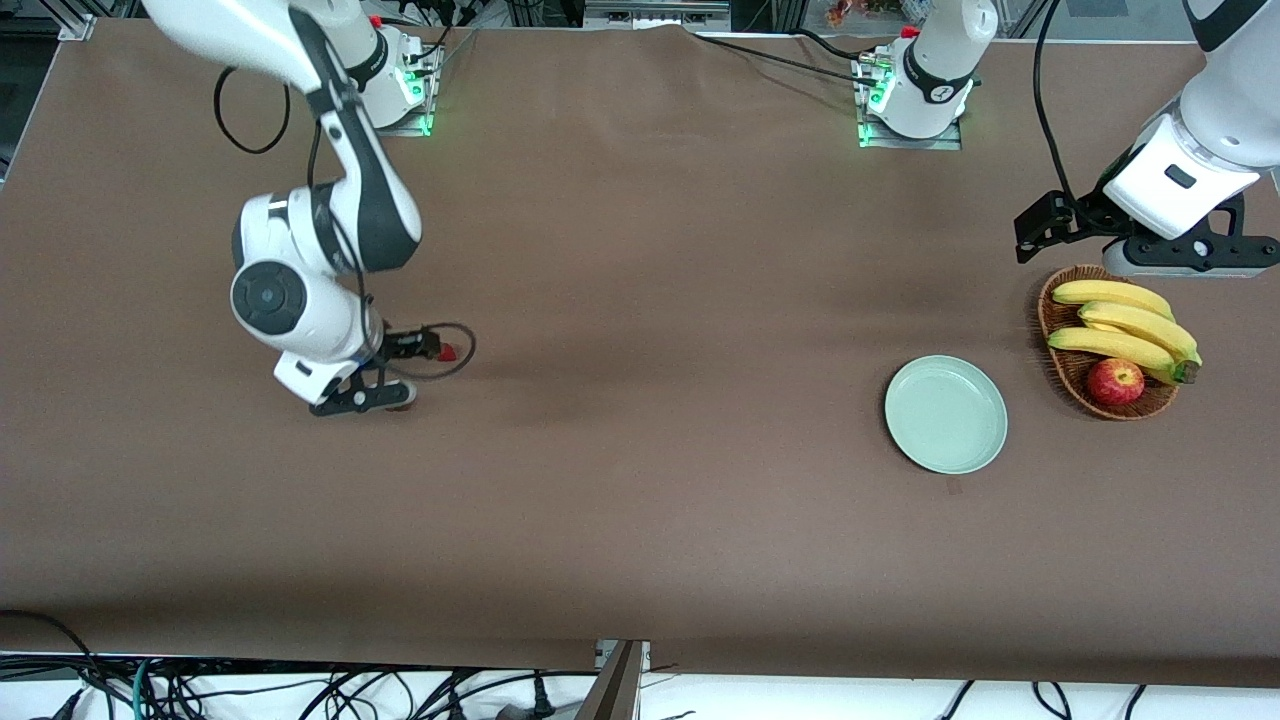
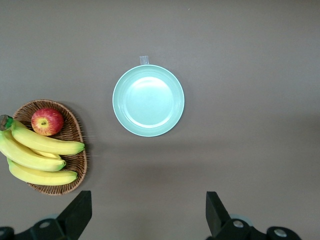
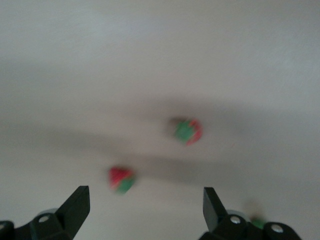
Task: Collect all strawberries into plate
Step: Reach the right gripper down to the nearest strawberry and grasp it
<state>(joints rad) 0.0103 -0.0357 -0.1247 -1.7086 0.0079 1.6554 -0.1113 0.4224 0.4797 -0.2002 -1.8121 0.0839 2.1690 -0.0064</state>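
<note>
The plate [image 1: 946,414] lies bare beside the wicker basket [image 1: 1062,368] — bananas [image 1: 1125,330] and an apple [image 1: 1115,381] inside. Left gripper [image 2: 149,217] waits above, fingers apart. Right gripper [image 3: 145,212], fingers apart, hangs low over the strawberries [image 3: 188,130] at its end of the table.

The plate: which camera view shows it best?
Left wrist view: the plate lies whole and large in the middle, nothing on it, straight below the camera. Front view shows it whole but smaller. Right wrist view does not show it.
</note>
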